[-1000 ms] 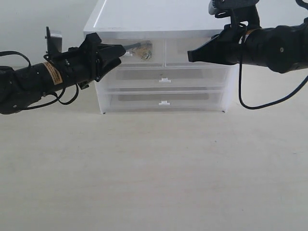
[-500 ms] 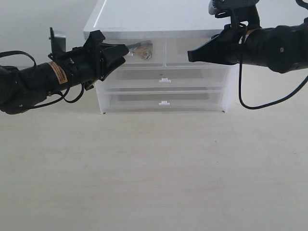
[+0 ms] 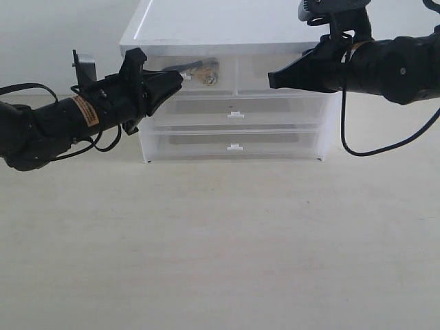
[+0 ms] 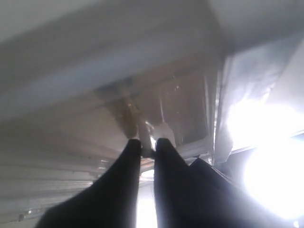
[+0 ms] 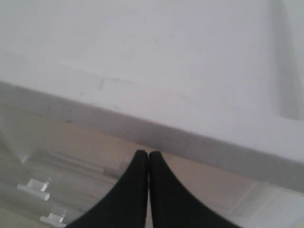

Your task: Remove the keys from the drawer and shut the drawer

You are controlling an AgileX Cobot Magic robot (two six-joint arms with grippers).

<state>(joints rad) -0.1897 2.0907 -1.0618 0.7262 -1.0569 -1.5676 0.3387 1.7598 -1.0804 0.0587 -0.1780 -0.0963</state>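
The drawer (image 3: 221,84) is the left small one in the top row of the white cabinet (image 3: 227,27), and it sits flush with the cabinet front. Through its translucent front the keys (image 3: 206,72) show as a gold and dark cluster. My left gripper (image 3: 180,75) is at the drawer's tab handle. In the left wrist view that gripper (image 4: 147,145) has its fingertips pinched on the small white tab (image 4: 164,132). My right gripper (image 3: 271,81) hovers shut in front of the right small drawer (image 3: 275,74), holding nothing; the right wrist view shows this gripper (image 5: 148,154) just below the cabinet top.
Two full-width drawers (image 3: 235,104) (image 3: 235,141) with small white tab handles sit below the top pair. The cabinet stands at the back of a pale wooden table (image 3: 220,240). A cable (image 3: 347,137) hangs from the right arm beside the cabinet.
The left gripper's jaws have closed onto the drawer's tab handle, and the left arm has edged slightly toward the cabinet. The right arm has not moved.
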